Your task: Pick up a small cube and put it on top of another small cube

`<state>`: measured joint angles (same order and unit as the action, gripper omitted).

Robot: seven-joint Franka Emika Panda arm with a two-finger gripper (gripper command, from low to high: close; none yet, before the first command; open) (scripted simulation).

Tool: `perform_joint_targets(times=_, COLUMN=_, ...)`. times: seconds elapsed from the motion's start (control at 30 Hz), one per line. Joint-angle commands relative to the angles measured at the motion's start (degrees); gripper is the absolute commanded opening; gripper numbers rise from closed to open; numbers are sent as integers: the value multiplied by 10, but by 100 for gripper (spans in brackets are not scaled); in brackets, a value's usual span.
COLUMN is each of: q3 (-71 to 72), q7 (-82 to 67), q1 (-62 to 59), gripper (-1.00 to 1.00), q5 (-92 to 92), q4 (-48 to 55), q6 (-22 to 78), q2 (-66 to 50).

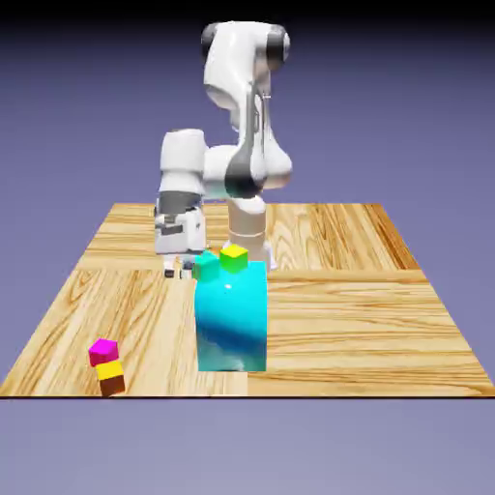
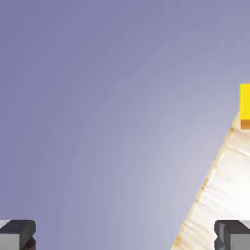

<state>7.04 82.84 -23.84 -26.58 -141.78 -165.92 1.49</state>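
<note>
Small cube (image 1: 111,378), yellow above, orange-brown at the sides: one, near the table's front edge, toward the exterior view's left; magenta cube (image 1: 103,352) just behind it, contact uncertain.

Pincer (image 2: 125,235), mine: one, spread wide, nothing between its tips; well apart from the small cube.

Step in hand, as I judge it: the approach. I should carry the open pincer out over the small cube, clear of the tall cyan block (image 1: 230,319), then turn it to point straight down. Tips should be squared to two opposite faces, avoiding the magenta cube, and lowered evenly; closing off-centre could nudge the cube over the table edge (image 1: 290,396).

Hard to make out: the small cube in my hand view, cut off at the right border, only a strip showing. Teal cube (image 1: 207,267) and yellow-green cube (image 1: 233,258), by the block's top in the exterior view: on it or behind it, I cannot tell. Block's rear: hidden. Destination cube: not settled by these views.
</note>
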Motion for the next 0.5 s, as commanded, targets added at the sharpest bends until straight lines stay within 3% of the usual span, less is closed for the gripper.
perform_joint_targets(times=0.0, q3=4, q7=25, q1=-11, gripper=0, q5=-16, q4=12, q6=5, q2=-19)
perform_joint_targets(times=0.47, q3=65, q7=374, q1=-220, gripper=0, q5=-246, q4=178, q6=75, q2=-288)
